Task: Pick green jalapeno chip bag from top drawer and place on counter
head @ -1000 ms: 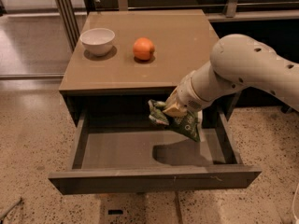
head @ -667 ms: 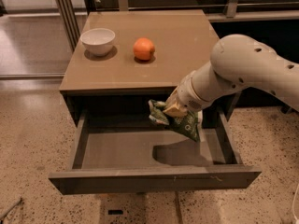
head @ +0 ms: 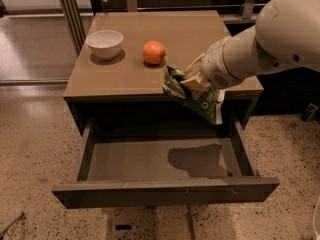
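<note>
Right of centre, the gripper (head: 194,78) clamps its fingers on the top of the green jalapeno chip bag (head: 198,101), which hangs below them over the counter (head: 125,71) edge.

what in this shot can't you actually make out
Camera view only:
- Gripper, at the front edge of the counter, shut on the green jalapeno chip bag: its contact points are buried in the foil.
- Bag's print: too small and crumpled to read.
- Top drawer: back shadowed under the counter, right rear corner behind the bag.
- Arm: cut off by the right edge.
</note>
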